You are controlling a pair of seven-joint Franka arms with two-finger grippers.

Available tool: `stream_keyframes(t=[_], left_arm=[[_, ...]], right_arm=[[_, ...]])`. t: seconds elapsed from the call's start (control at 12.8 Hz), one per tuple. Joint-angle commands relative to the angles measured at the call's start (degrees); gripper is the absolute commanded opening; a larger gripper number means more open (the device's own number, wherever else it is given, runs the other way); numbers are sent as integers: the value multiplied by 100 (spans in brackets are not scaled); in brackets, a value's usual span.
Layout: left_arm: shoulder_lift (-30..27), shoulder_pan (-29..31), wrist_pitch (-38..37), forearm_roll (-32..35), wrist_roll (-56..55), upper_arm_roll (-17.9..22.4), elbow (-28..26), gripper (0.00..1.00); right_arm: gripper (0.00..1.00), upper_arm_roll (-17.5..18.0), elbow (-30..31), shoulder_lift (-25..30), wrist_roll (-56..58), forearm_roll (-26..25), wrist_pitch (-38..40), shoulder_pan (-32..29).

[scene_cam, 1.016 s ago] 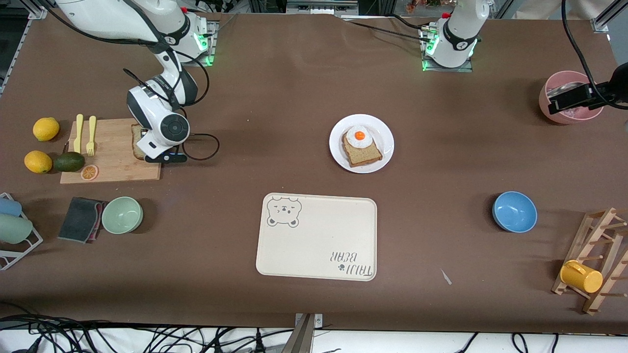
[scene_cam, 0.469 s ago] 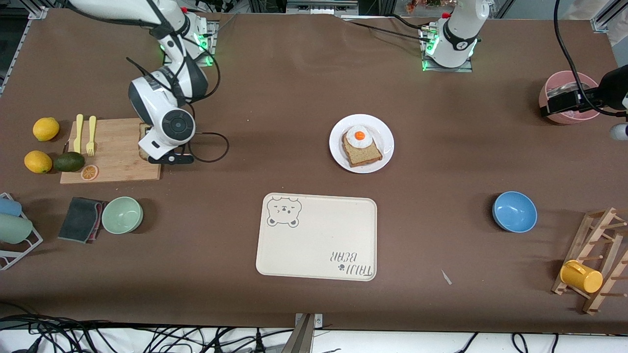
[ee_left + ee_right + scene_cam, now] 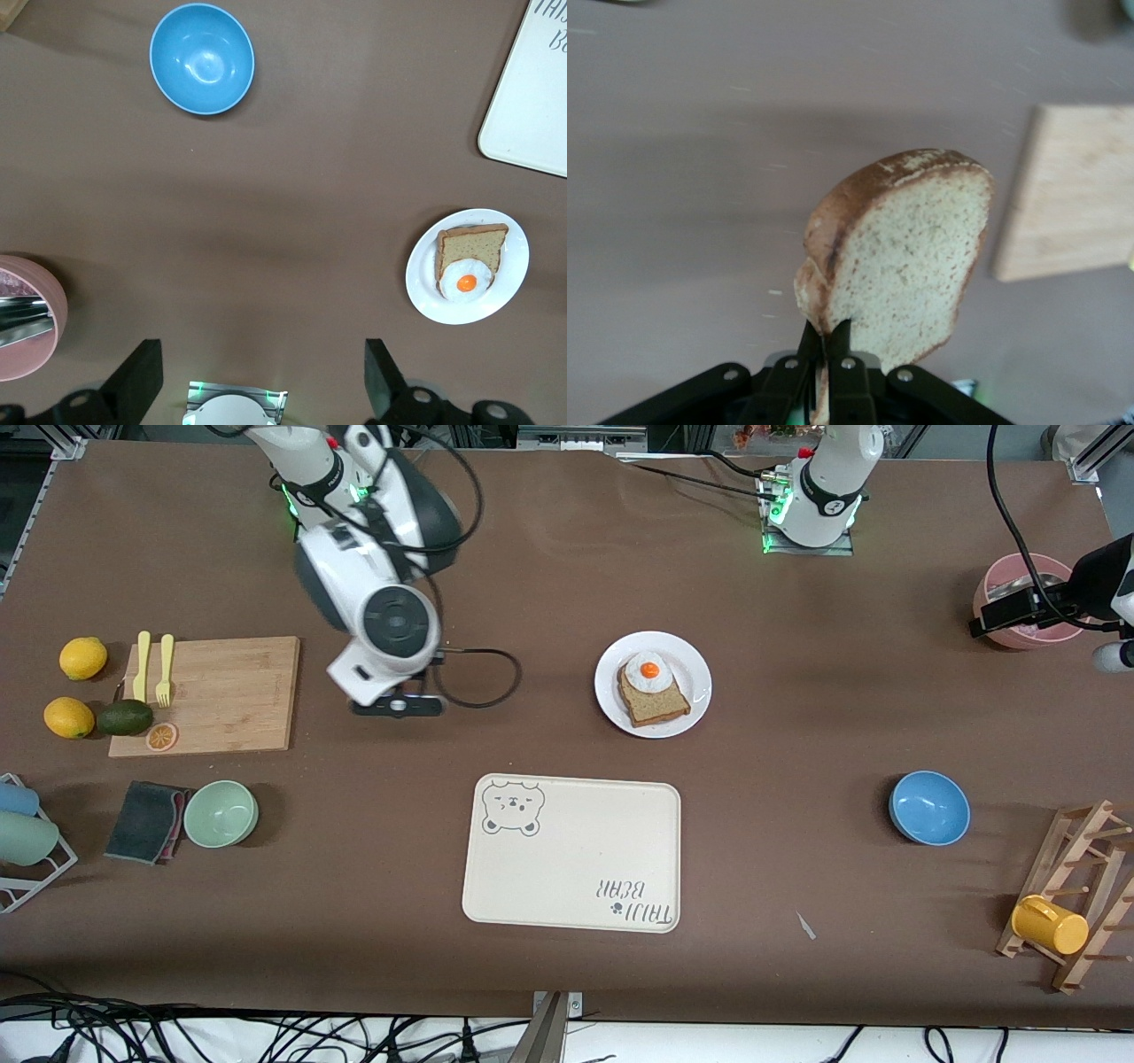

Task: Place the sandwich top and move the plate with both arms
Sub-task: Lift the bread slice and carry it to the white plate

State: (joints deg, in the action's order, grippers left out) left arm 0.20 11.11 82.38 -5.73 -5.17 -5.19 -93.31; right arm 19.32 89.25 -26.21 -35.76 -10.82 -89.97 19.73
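Tray [image 3: 576, 868] lettered "TAIJI BEAR", right gripper [image 3: 824, 341] jaws clenched on sandwich top [image 3: 908, 252], left gripper [image 3: 261, 381] jaws released.

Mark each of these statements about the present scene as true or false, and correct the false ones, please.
1. The right gripper holds the bread slice in closed jaws. True.
2. The bread slice lies on the cutting board. False: it is lifted off the board, held over bare table.
3. The white plate carries bread with a fried egg. True.
4. The left gripper is shut on the blue bowl. False: its jaws stand open and empty, near the pink bowl.
5. The plate sits on the bear tray. False: it sits on the table, farther from the front camera than the tray.
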Motion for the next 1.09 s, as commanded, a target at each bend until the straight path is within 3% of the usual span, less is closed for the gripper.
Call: stream_keyframes(t=[0.0, 0.16, 0.39, 0.55, 0.78, 1.02], left_arm=[[-82, 31, 67, -34, 42, -17, 5, 100], [-91, 31, 59, -34, 34, -44, 6, 100], [-143, -257, 59, 18, 25, 70, -21, 100], [-152, -1002, 59, 238, 34, 761, -21, 100], [-143, -1129, 76, 247, 16, 853, -30, 100], [-108, -1120, 50, 247, -37, 835, -3, 100]], right_arm=[[0, 81, -1284, -953, -168, -288, -124, 819], [0, 142, -1480, -1139, -28, -351, -1308, 1120], [0, 134, -1515, -1202, 1025, -386, -1980, 1506], [0, 116, -1804, -1376, 1001, -386, -2077, 1840], [0, -304, -2262, -1790, 168, -324, -2577, 2604], [0, -184, -2542, -2176, -973, -254, -3114, 2624]])
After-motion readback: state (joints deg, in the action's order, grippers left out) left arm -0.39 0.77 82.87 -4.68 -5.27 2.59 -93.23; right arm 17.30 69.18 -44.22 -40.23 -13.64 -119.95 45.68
